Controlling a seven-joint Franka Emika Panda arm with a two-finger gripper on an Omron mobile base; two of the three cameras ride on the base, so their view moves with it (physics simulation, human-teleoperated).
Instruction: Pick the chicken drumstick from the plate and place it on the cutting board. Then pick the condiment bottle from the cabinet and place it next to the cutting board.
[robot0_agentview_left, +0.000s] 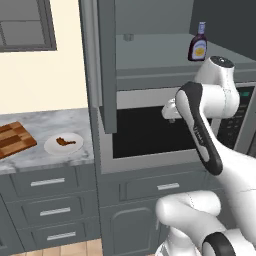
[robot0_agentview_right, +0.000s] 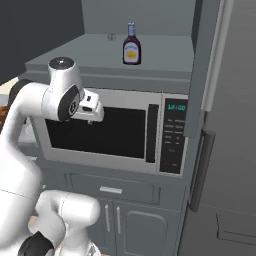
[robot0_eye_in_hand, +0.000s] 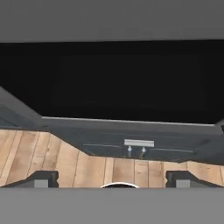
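Drumstick (robot0_agentview_left: 65, 142) lies on the plate (robot0_agentview_left: 51, 148), beside the cutting board (robot0_agentview_left: 14, 139); we have both moves left. The bottle (robot0_agentview_left: 198, 44) stands on the cabinet (robot0_agentview_left: 150, 55) shelf. Our gripper (robot0_eye_in_hand: 111, 179) is spread wide and empty, facing the microwave (robot0_agentview_right: 115, 131).

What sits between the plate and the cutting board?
Nothing: bare marble counter separates the plate from the cutting board, seen in the left base view.

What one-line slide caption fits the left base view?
Drumstick waits on plate beside cutting board; bottle shelved above.
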